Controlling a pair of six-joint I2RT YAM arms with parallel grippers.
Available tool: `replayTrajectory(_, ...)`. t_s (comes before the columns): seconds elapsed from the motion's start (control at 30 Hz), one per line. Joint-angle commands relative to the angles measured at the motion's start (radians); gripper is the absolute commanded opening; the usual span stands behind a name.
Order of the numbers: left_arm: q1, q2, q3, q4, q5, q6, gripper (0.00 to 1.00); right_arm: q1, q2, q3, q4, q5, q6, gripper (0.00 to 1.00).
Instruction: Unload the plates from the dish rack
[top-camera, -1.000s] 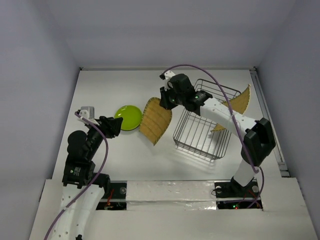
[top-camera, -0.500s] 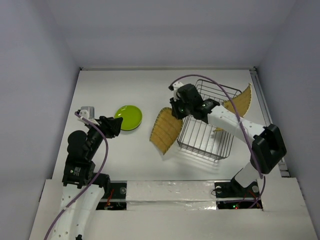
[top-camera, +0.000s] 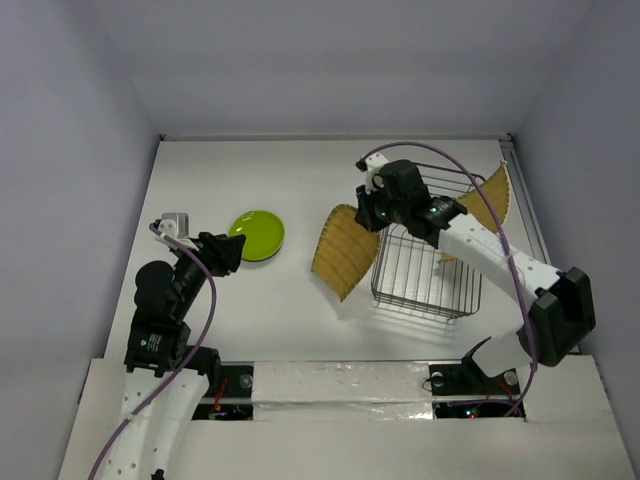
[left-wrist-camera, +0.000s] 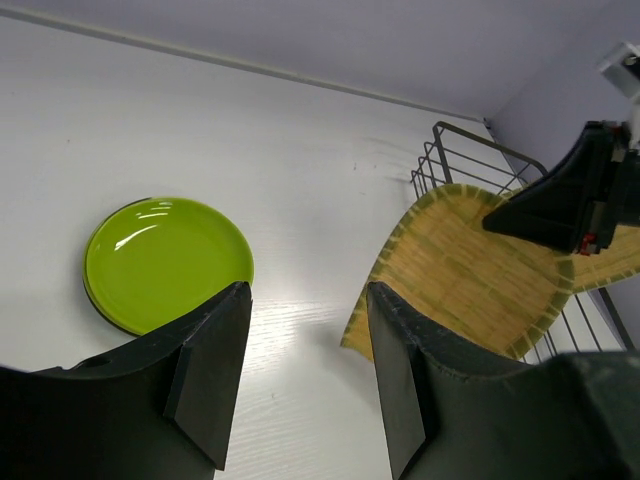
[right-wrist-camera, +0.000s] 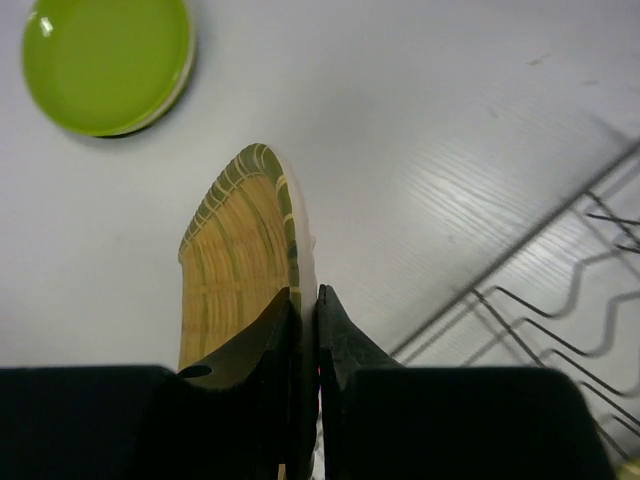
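Above white table (top-camera: 230, 180), grey-walled, R end effector (right-wrist-camera: 302, 300) grips plate (top-camera: 343, 252), L end effector (left-wrist-camera: 305, 300) parted

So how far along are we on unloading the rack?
Not done yet: the green plate lies flat on the table. In hand: the right gripper is shut on a bamboo plate, held on edge just left of the dish rack. Left: a second bamboo plate leans at the rack's far right side. The left gripper is open and empty.

No readable text, labels or numbers anywhere.
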Motion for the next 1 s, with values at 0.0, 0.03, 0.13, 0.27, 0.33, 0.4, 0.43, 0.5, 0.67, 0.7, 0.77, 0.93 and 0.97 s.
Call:
replayTrajectory(0.0, -0.004, -0.004, 0.003, 0.027, -0.006, -0.008, 0.46, 0.006, 0.079, 0.036, 0.168, -0.231, 0.052, 0.00)
replayTrajectory(0.03, -0.004, -0.004, 0.003, 0.028, -0.008, -0.008, 0.46, 0.006, 0.135, 0.046, 0.189, -0.280, 0.064, 0.00)
replayTrajectory(0.13, -0.004, -0.003, 0.001, 0.027, -0.008, -0.008, 0.46, 0.024, 0.221, 0.074, 0.191, -0.311, 0.064, 0.00)
replayTrajectory(0.27, -0.004, 0.002, 0.003, 0.027, -0.006, -0.007, 0.46, 0.033, 0.318, 0.083, 0.214, -0.308, 0.062, 0.00)
replayTrajectory(0.33, -0.004, 0.002, 0.003, 0.028, -0.006, -0.007, 0.46, 0.033, 0.330, 0.075, 0.212, -0.273, 0.061, 0.00)
replayTrajectory(0.4, -0.004, 0.003, 0.003, 0.030, -0.003, -0.005, 0.46, 0.033, 0.349, 0.072, 0.200, -0.243, 0.058, 0.00)
replayTrajectory(0.43, -0.004, 0.003, 0.003, 0.030, -0.002, -0.007, 0.46, 0.033, 0.352, 0.069, 0.194, -0.200, 0.055, 0.00)
replayTrajectory(0.5, -0.004, 0.008, 0.003, 0.032, 0.000, -0.007, 0.46, 0.033, 0.362, 0.060, 0.186, -0.158, 0.049, 0.09)
replayTrajectory(0.67, -0.004, 0.013, 0.003, 0.030, 0.004, -0.005, 0.46, 0.033, 0.427, 0.088, 0.186, -0.095, 0.045, 0.25)
replayTrajectory(0.7, -0.004, 0.011, 0.003, 0.032, 0.004, -0.004, 0.46, 0.033, 0.439, 0.095, 0.189, -0.094, 0.045, 0.26)
replayTrajectory(0.77, -0.004, 0.011, 0.003, 0.032, 0.001, -0.005, 0.46, 0.033, 0.470, 0.126, 0.186, -0.091, 0.050, 0.32)
replayTrajectory(0.93, -0.004, 0.010, 0.003, 0.028, 0.000, -0.004, 0.46, 0.033, 0.493, 0.172, 0.182, -0.110, 0.065, 0.37)
replayTrajectory(0.97, -0.004, 0.010, 0.003, 0.030, 0.001, -0.005, 0.46, 0.033, 0.491, 0.181, 0.182, -0.104, 0.071, 0.37)
